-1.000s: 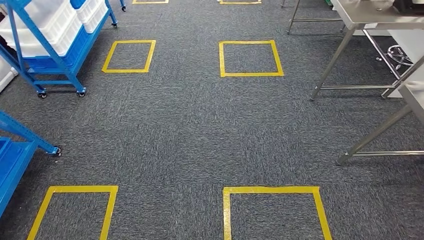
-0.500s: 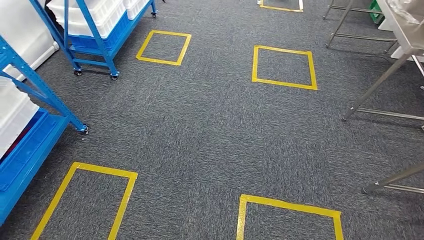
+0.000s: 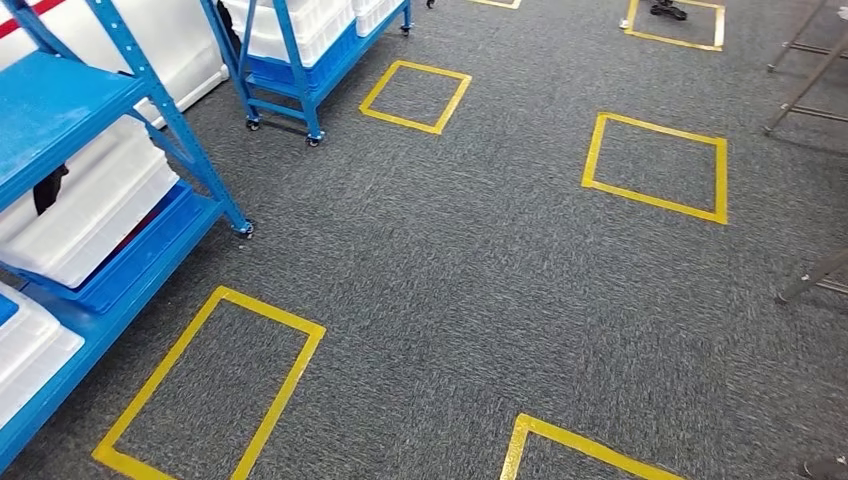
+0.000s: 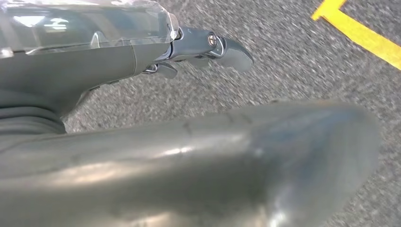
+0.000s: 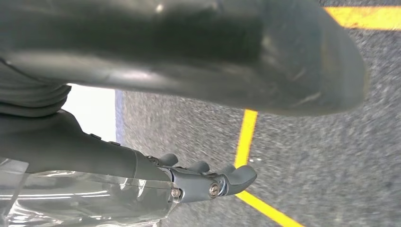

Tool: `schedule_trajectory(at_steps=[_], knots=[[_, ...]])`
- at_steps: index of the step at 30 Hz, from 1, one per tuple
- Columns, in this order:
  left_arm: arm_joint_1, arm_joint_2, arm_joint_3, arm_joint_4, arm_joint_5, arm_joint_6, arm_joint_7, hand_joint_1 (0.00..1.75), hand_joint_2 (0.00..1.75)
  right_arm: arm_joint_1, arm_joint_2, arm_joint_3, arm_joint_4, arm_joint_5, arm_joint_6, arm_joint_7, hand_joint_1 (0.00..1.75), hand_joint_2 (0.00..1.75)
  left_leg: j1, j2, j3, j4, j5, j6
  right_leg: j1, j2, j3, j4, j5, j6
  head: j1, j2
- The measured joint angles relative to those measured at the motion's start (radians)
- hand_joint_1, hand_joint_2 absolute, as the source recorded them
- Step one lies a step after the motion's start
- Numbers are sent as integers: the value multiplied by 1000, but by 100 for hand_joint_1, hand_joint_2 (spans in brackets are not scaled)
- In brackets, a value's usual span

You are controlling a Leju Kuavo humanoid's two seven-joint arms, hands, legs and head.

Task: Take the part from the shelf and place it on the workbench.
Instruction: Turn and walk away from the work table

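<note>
Head view shows blue shelf [image 3: 120, 170] holding white bins [image 3: 95, 215]; the part cannot be identified, so weight and grip point remain unjudged. Left hand [image 4: 208, 47] and right hand [image 5: 208, 182] hang empty, fingers loosely extended.

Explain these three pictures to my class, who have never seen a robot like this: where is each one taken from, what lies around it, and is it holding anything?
The machine is a two-legged humanoid robot with two arms, each ending in a many-fingered hand. Its job is to fetch a part from a shelf and carry it to a workbench.

The wide picture comes from a camera high on its body, looking forward and down. It shows grey carpet marked with yellow tape squares, and blue wheeled shelves holding white bins. Metal legs show at the far right.

The other two come from cameras at the wrists, so they look tilted. One shows the left hand, the other the right hand, each hanging over the carpet. Neither holds anything; the fingers look loosely curled, and how far they close is unclear.
</note>
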Motion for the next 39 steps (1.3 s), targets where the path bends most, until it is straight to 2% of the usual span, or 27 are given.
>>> schedule_trajectory(at_steps=[1,3,5,6,8,9,11,12,13,14,15,16,17,18,20,21,23,25,26,29,30,31,32,34,35,36,39], knots=[[1,0,0,0,0,0,0,0,0,-1,0,0,0,0,0,0,0,0,4,4,12,-20,20,-6,-2,-14,1,2,-2,3,0,0],[2,1,0,0,0,1,0,0,0,-2,0,0,0,0,0,0,0,0,8,32,87,-156,85,-11,-6,-39,4,9,-10,11,0,0],[0,2,1,0,0,1,0,0,0,-3,0,0,0,0,1,0,0,0,5,66,147,-264,122,-3,-6,-59,8,17,-19,23,0,0],[-1,2,1,0,0,1,0,0,0,-4,0,0,0,0,1,0,0,0,2,74,156,-283,125,4,-5,-67,10,20,-22,29,0,0],[2,4,1,0,0,0,0,0,0,-9,0,0,0,0,1,0,0,0,-1,57,154,-285,127,20,-7,-78,15,20,-25,40,1,0],[4,4,1,0,0,0,-1,0,0,-10,0,-1,0,0,1,0,0,0,0,48,156,-290,130,27,-10,-68,16,24,-30,47,1,0],[4,4,1,0,-1,0,-1,0,0,-10,0,-2,0,0,2,0,0,0,4,29,159,-300,138,41,-15,-19,-4,75,-70,56,1,0],[1,4,1,0,-2,-1,-2,0,0,-7,0,-4,0,0,2,0,0,0,4,20,159,-301,141,46,-18,10,-29,131,-104,58,2,0],[-1,4,1,0,-3,-1,-3,0,0,-5,0,-5,0,0,2,0,0,0,4,9,156,-301,143,49,-18,26,-62,200,-140,59,2,0],[-2,4,1,0,-2,-1,-4,0,0,-3,0,-6,0,0,2,0,0,0,3,-4,154,-300,144,50,-19,32,-93,263,-164,60,2,0],[-2,4,1,0,-1,-3,-6,0,0,-2,0,-7,0,-1,1,-1,0,0,3,-15,154,-299,144,50,-19,34,-113,301,-169,60,2,0],[-2,4,1,0,1,-4,-8,0,0,-1,0,-9,0,-2,0,-2,0,0,3,-25,154,-298,142,50,-21,35,-115,300,-152,61,2,0],[-1,4,1,0,2,-7,-10,0,0,-1,0,-11,0,-4,-1,-4,0,0,4,-34,155,-295,140,48,-23,36,-100,260,-117,61,2,0],[0,4,1,0,4,-9,-12,0,0,-2,0,-14,0,-6,-2,-7,0,0,4,-42,157,-292,136,45,-26,39,-72,195,-75,61,2,0],[1,4,2,0,4,-14,-15,0,0,-3,0,-21,0,-8,-2,-12,0,0,1,-53,155,-281,126,33,-29,51,-25,83,-30,59,1,0],[1,4,3,0,4,-15,-16,0,0,-4,0,-22,0,-9,-2,-13,0,0,0,-56,153,-277,120,27,-28,57,-15,57,-27,56,1,0],[2,4,6,0,4,-15,-17,0,0,-5,0,-24,0,-11,-1,-15,0,0,0,-60,152,-276,114,14,-24,57,-11,50,-33,42,0,0],[3,4,9,0,4,-15,-17,0,0,-4,1,-25,0,-14,0,-17,0,0,3,-44,149,-259,103,4,-23,52,-5,46,-34,27,0,0],[2,4,9,0,4,-15,-17,0,0,-3,1,-25,0,-15,1,-19,0,0,4,-30,134,-224,85,0,-23,47,0,44,-35,20,-1,0],[0,3,10,0,3,-16,-17,0,0,2,1,-28,0,-16,2,-21,0,0,3,0,26,-24,2,-5,-16,32,13,42,-48,7,-3,0],[1,3,10,0,3,-17,-17,0,0,2,1,-29,0,-16,2,-21,0,0,3,2,-5,24,-6,-4,-13,28,19,42,-53,5,-3,0],[3,2,10,0,3,-17,-18,0,0,2,1,-30,0,-16,3,-21,0,0,3,2,-18,34,8,0,-9,26,27,42,-60,5,-3,0],[5,2,10,0,3,-17,-18,0,0,2,1,-31,0,-16,3,-21,0,0,1,3,-11,4,41,5,-6,24,38,42,-68,4,-3,0],[6,4,10,0,3,-17,-17,0,0,2,2,-31,1,-16,4,-21,0,0,-8,8,43,-127,124,26,-1,19,61,41,-86,5,-1,0],[7,5,10,0,3,-17,-18,0,0,3,4,-32,1,-16,5,-22,0,0,-14,13,69,-185,146,36,-1,18,69,40,-93,8,1,0],[6,6,11,0,3,-17,-18,0,0,3,5,-32,1,-16,7,-22,0,0,-21,17,86,-221,154,44,-3,16,73,38,-99,13,3,0],[8,7,11,0,1,-17,-17,0,0,-1,7,-32,1,-16,12,-24,0,0,-30,13,115,-262,146,57,-12,13,85,47,-94,32,4,0]])
